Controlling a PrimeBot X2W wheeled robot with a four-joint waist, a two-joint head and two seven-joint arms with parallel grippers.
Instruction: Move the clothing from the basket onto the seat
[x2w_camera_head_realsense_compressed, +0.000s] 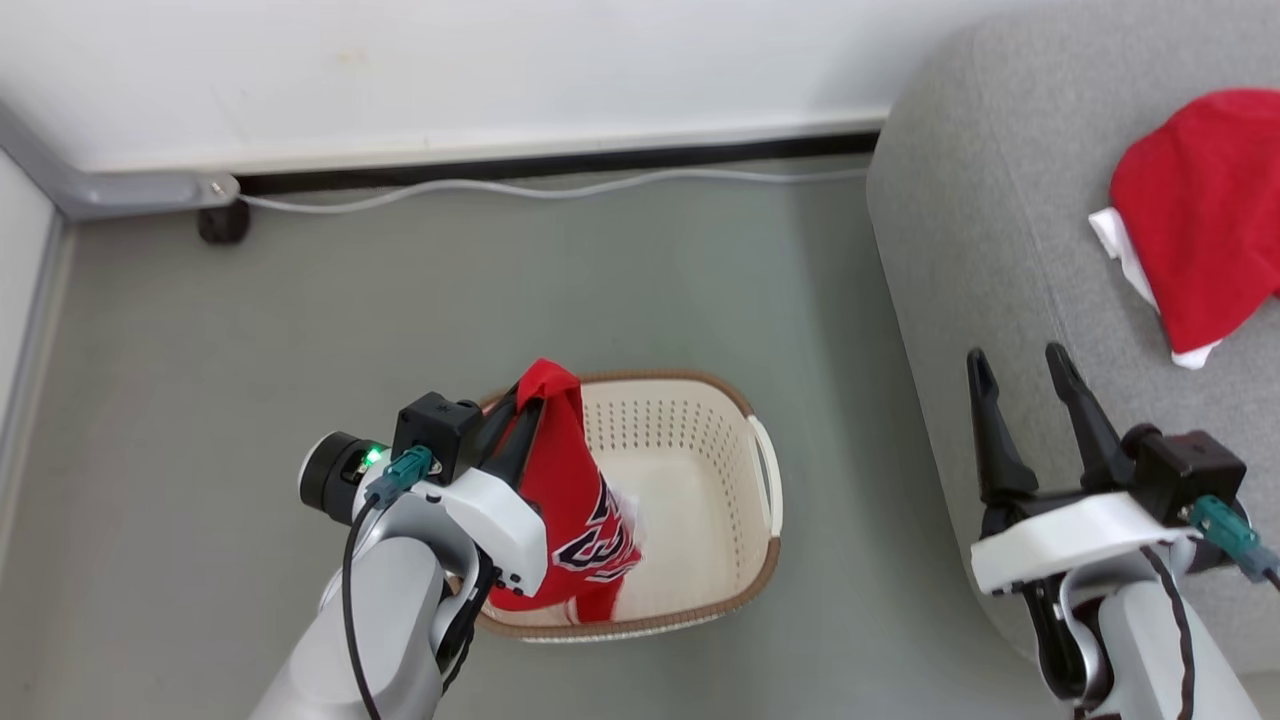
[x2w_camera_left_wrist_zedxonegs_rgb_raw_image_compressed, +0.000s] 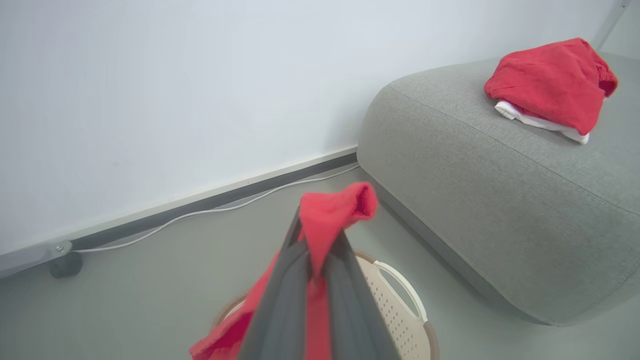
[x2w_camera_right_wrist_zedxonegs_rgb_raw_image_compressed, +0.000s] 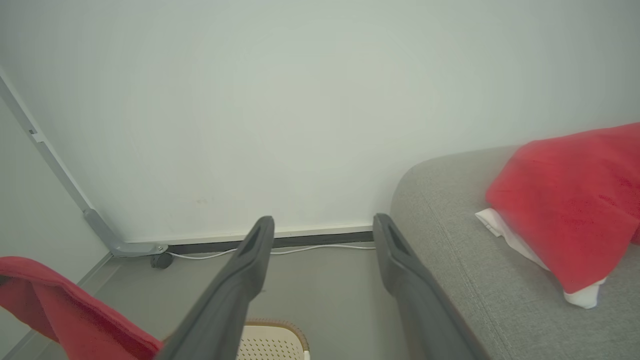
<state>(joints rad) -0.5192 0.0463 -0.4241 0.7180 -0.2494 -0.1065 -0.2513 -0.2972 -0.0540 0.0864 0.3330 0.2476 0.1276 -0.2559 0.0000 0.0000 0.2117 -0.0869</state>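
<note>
The left gripper (x2w_camera_head_realsense_compressed: 525, 405) (x2w_camera_left_wrist_zedxonegs_rgb_raw_image_compressed: 320, 235) is closed on a fold of the red garment (x2w_camera_head_realsense_compressed: 565, 490) (x2w_camera_left_wrist_zedxonegs_rgb_raw_image_compressed: 335, 210) (x2w_camera_right_wrist_zedxonegs_rgb_raw_image_compressed: 60, 305), with the cloth pinched between its two dark fingers and a small tuft standing past the tips. From that pinch the garment hangs straight down. Its long axis is vertical, and its lower end, printed with black-and-white numerals, drapes inside the basket (x2w_camera_head_realsense_compressed: 700, 382) (x2w_camera_left_wrist_zedxonegs_rgb_raw_image_compressed: 395, 300) (x2w_camera_right_wrist_zedxonegs_rgb_raw_image_compressed: 272, 340). The basket sits on the floor (x2w_camera_head_realsense_compressed: 400, 320) directly below this gripper and slightly to its right, with one white handle facing the seat (x2w_camera_head_realsense_compressed: 960, 220) (x2w_camera_left_wrist_zedxonegs_rgb_raw_image_compressed: 475, 190) (x2w_camera_right_wrist_zedxonegs_rgb_raw_image_compressed: 450, 240).

The seat stands well apart to the right of the left gripper. The right gripper (x2w_camera_head_realsense_compressed: 1018, 360) (x2w_camera_right_wrist_zedxonegs_rgb_raw_image_compressed: 324, 222) hovers at the seat's near-left edge, fingers spread wide and holding nothing. Ahead of it and to its right, a second red garment (x2w_camera_head_realsense_compressed: 1200, 210) (x2w_camera_left_wrist_zedxonegs_rgb_raw_image_compressed: 550, 85) (x2w_camera_right_wrist_zedxonegs_rgb_raw_image_compressed: 570, 210) lies crumpled on the seat's top. White trim shows along the side nearest that gripper, and its length runs roughly away from the fingers. A white cable (x2w_camera_head_realsense_compressed: 560, 188) trails along the wall base beyond both grippers.
</note>
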